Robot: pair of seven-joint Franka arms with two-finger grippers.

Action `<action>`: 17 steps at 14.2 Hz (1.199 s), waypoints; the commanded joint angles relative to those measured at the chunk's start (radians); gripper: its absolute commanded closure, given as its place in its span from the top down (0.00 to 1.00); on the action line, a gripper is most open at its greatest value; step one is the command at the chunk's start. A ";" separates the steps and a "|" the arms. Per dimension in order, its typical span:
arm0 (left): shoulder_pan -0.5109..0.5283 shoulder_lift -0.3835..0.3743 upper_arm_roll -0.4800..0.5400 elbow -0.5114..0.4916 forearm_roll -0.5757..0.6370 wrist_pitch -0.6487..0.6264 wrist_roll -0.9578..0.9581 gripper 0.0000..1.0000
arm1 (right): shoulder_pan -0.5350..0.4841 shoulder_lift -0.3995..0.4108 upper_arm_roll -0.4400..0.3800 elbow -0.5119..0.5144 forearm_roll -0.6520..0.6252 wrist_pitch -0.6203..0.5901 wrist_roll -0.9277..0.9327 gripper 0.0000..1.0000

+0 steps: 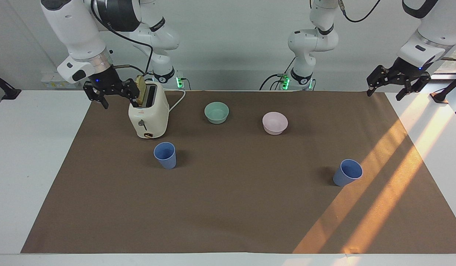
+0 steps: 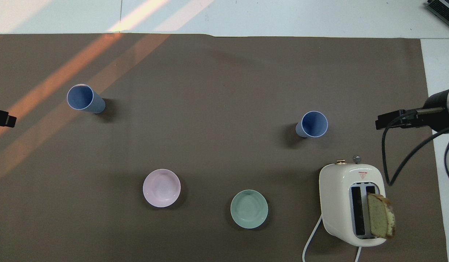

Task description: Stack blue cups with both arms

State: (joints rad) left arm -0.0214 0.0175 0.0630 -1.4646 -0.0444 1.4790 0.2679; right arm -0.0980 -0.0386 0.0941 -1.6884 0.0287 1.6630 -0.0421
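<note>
Two blue cups stand upright and far apart on the brown mat. One blue cup [image 1: 165,155] [image 2: 313,124] stands just farther from the robots than the toaster. The other blue cup [image 1: 348,172] [image 2: 84,100] is toward the left arm's end, next to a sunlit stripe. My right gripper [image 1: 115,98] hangs open and empty beside the toaster, over the mat's edge. My left gripper [image 1: 383,95] hangs open and empty over the mat's corner at the left arm's end. Neither gripper is near a cup.
A cream toaster [image 1: 148,114] with a bread slice [image 2: 380,220] sticking out stands at the right arm's end, its cord trailing toward the robots. A mint-green bowl [image 1: 216,112] and a pale pink bowl [image 1: 275,122] sit nearer to the robots than the cups.
</note>
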 commanded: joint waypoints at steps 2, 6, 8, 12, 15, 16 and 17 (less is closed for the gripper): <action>0.012 -0.013 -0.011 -0.005 0.018 -0.011 -0.006 1.00 | -0.019 -0.010 0.009 0.001 0.014 -0.016 -0.030 1.00; 0.011 -0.013 -0.011 -0.007 0.018 -0.011 -0.006 1.00 | -0.019 -0.010 0.009 0.001 0.014 -0.016 -0.030 1.00; 0.011 -0.013 -0.011 -0.007 0.018 -0.011 -0.006 1.00 | -0.019 -0.010 0.009 0.001 0.014 -0.016 -0.030 1.00; 0.006 -0.014 -0.017 -0.007 0.018 -0.025 -0.009 1.00 | -0.019 -0.010 0.009 0.001 0.014 -0.016 -0.030 1.00; -0.002 -0.019 -0.020 -0.007 0.015 -0.043 -0.009 1.00 | -0.019 -0.010 0.009 0.001 0.014 -0.016 -0.030 1.00; -0.002 -0.019 -0.022 -0.007 0.015 -0.043 -0.010 1.00 | -0.019 -0.010 0.009 0.001 0.014 -0.016 -0.030 1.00; -0.002 -0.019 -0.022 -0.007 0.014 -0.043 -0.012 1.00 | -0.019 -0.010 0.009 0.001 0.014 -0.016 -0.030 1.00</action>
State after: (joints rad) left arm -0.0214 0.0137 0.0454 -1.4645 -0.0444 1.4529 0.2679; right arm -0.0980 -0.0386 0.0941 -1.6884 0.0287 1.6630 -0.0421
